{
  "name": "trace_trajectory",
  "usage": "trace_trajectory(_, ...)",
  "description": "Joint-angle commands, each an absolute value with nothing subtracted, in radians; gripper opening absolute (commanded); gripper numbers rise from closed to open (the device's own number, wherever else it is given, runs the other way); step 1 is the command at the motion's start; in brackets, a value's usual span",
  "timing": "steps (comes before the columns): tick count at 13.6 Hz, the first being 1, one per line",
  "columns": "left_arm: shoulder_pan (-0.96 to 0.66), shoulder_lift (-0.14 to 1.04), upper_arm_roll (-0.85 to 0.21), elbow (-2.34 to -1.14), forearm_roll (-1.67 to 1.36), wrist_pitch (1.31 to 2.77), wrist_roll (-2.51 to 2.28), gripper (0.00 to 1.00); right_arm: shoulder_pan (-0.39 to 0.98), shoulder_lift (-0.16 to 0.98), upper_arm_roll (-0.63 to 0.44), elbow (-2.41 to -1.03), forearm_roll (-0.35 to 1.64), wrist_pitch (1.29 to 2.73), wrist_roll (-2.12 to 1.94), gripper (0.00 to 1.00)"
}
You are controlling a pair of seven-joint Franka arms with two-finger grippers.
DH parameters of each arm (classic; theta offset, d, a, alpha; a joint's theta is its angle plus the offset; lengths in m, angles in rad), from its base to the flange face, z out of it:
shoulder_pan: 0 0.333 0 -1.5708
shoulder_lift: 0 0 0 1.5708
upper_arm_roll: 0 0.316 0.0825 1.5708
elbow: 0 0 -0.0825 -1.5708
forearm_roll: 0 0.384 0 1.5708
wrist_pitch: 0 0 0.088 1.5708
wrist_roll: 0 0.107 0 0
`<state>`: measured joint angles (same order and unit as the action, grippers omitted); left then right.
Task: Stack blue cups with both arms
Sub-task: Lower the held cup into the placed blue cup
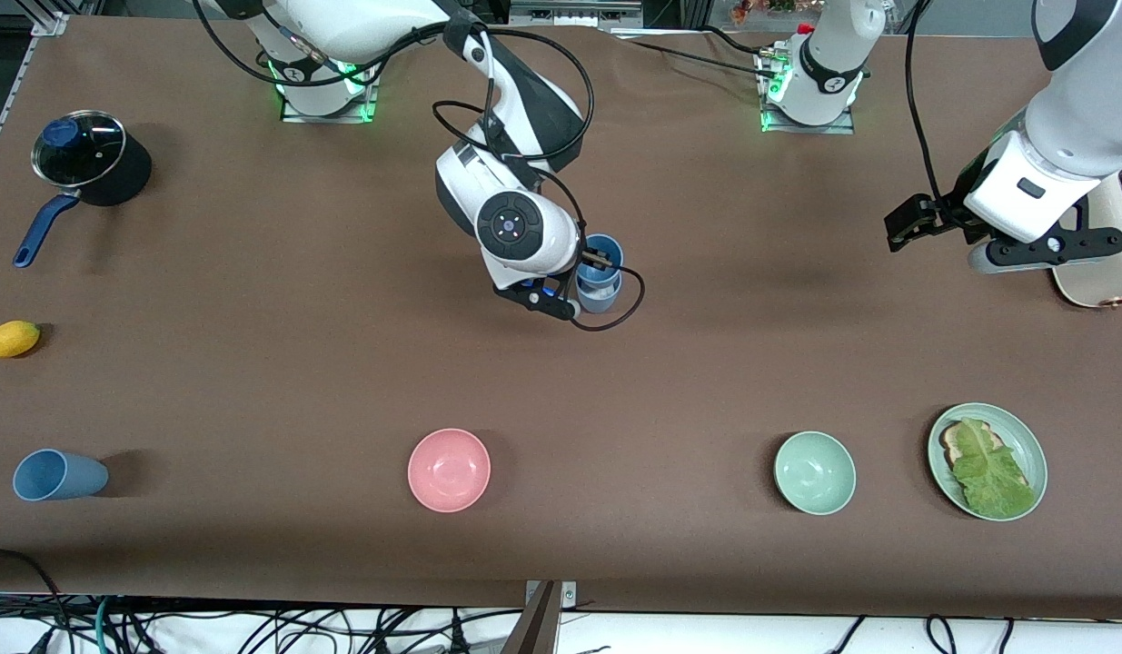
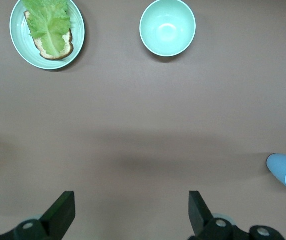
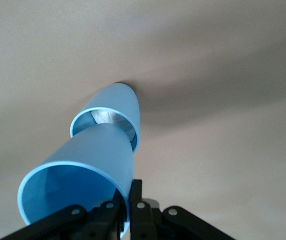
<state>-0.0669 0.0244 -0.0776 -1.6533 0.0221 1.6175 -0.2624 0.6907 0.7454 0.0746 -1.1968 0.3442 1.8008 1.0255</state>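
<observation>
My right gripper (image 1: 590,265) is shut on the rim of a plain blue cup (image 1: 604,250) at the middle of the table. It holds that cup tilted, the base entering the mouth of a second blue cup (image 1: 600,296) that stands on the table. In the right wrist view the held cup (image 3: 82,180) is pinched at its wall by the right gripper (image 3: 131,197), and its bottom sits in the standing cup (image 3: 125,102). My left gripper (image 1: 898,227) waits open and empty above the table at the left arm's end; its fingers (image 2: 62,215) stand wide apart.
A third blue cup (image 1: 59,475) stands upright near the front, at the right arm's end. Also on the table are a pink bowl (image 1: 449,470), a pale green bowl (image 1: 815,472), a green plate (image 1: 1033,445) of bread and lettuce, a lidded pot (image 1: 84,159) and a yellow fruit (image 1: 11,339).
</observation>
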Motion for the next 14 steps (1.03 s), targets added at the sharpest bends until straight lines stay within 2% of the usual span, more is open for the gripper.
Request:
trace_trajectory(1, -0.068, 0.008, -0.074, -1.667, 0.005, 1.614, -0.253, 1.00, 0.701, 0.749, 0.075, -1.200, 0.347, 1.793, 1.043, 0.00)
trace_trajectory(14, -0.063, 0.008, -0.072, -1.667, 0.006, 1.614, -0.253, 1.00, 0.698, 0.761, 0.072, -1.195, 0.310, 1.810, 1.031, 0.00)
